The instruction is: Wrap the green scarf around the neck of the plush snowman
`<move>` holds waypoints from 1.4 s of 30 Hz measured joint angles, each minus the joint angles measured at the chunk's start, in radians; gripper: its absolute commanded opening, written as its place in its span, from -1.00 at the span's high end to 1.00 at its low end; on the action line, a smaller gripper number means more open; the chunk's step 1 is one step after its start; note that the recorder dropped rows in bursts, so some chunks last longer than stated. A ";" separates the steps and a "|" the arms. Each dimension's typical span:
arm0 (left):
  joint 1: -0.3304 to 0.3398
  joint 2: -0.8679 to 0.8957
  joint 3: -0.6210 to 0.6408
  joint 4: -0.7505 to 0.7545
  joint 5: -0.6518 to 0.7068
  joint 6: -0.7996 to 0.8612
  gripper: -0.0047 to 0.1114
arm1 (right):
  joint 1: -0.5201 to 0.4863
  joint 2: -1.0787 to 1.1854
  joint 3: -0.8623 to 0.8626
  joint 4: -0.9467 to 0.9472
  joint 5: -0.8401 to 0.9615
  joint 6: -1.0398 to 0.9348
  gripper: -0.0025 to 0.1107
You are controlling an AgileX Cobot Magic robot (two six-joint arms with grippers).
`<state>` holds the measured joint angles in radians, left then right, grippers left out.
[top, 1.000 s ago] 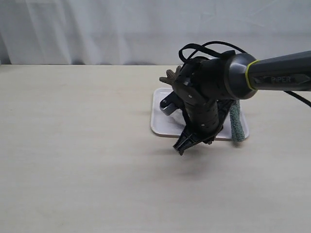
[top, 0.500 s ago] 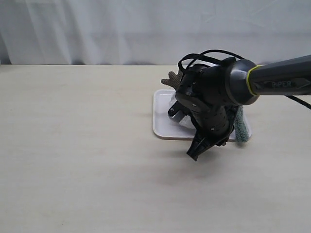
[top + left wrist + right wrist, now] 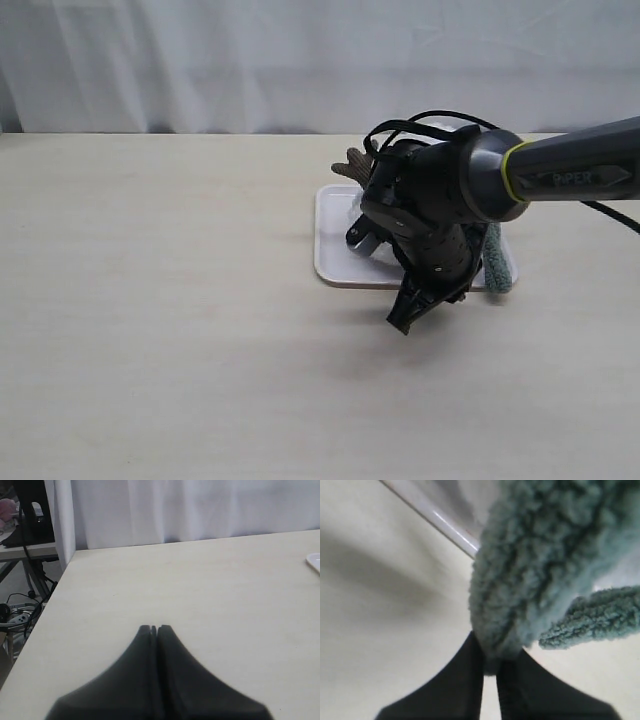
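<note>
Over the last second the black right gripper (image 3: 402, 322) has swung rightward in the exterior view and dropped a little. Its tip has gone a little further right just off the near edge of the flat white rectangular tray (image 3: 335, 262), over the pale wooden worktop (image 3: 150, 300). Most of that shift came in the first half second. The tray and the fuzzy grey-green scarf strip (image 3: 494, 258) at its right side have slid slightly right as well.

Soft, even light leaves a faint shadow on the counter (image 3: 150, 300) below the right pincer (image 3: 402, 322), and in the right wrist view the background is smeared, the green scarf (image 3: 540, 555) fairly sharp.
</note>
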<state>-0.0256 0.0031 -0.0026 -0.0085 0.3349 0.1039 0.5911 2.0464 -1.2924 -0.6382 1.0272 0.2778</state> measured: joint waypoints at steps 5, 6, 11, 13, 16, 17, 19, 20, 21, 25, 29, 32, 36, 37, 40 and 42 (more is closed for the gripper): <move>0.000 0.000 0.000 0.000 0.000 0.000 0.92 | 0.000 0.000 0.000 0.002 0.029 0.000 0.20; 0.000 0.000 0.000 0.000 0.000 0.000 0.92 | 0.000 0.000 0.000 0.004 0.045 0.000 0.13; 0.000 0.000 0.000 0.000 0.000 0.000 0.92 | -0.002 -0.025 0.000 0.110 0.090 -0.093 -0.03; 0.000 0.000 0.000 0.000 0.000 0.000 0.92 | -0.002 -0.053 0.000 0.176 0.089 -0.140 -0.02; 0.000 0.000 0.000 0.000 0.000 0.000 0.92 | -0.002 -0.102 0.000 0.229 0.085 -0.167 -0.02; 0.000 0.000 0.000 0.000 0.000 0.000 0.92 | -0.002 -0.118 0.000 0.240 0.076 -0.173 -0.02; 0.000 0.000 0.000 0.000 0.000 0.000 0.92 | -0.002 -0.162 0.000 0.278 0.044 -0.177 -0.02; 0.000 0.000 0.000 0.000 0.000 0.000 0.92 | -0.002 -0.183 0.000 0.304 0.023 -0.180 -0.02; 0.000 0.000 0.000 0.000 0.000 0.000 0.92 | -0.002 -0.204 0.000 0.336 -0.011 -0.180 -0.02; 0.000 0.000 0.000 0.000 0.000 0.000 0.92 | -0.002 -0.253 0.000 0.447 -0.170 -0.182 -0.12; 0.000 0.000 0.000 0.000 0.000 0.000 0.92 | -0.002 -0.246 0.000 0.463 -0.246 -0.135 -0.21; 0.000 0.000 0.000 0.000 0.000 0.000 0.92 | -0.002 -0.218 0.000 0.434 -0.260 -0.070 -0.21; 0.000 0.000 0.000 0.000 0.000 0.000 0.92 | -0.002 -0.176 0.000 0.306 -0.262 0.111 -0.21; 0.000 0.000 0.000 0.000 0.000 0.000 0.92 | -0.004 -0.170 0.000 0.288 -0.262 0.130 -0.20; 0.000 0.000 0.000 0.000 0.000 0.000 0.92 | -0.005 -0.144 0.000 0.265 -0.270 0.177 -0.16; 0.000 0.000 0.000 0.000 0.000 0.000 0.92 | -0.005 -0.121 0.000 0.265 -0.275 0.184 -0.13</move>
<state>-0.0256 0.0031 -0.0026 -0.0085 0.3349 0.1039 0.5857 1.9257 -1.2921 -0.3737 0.7522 0.4619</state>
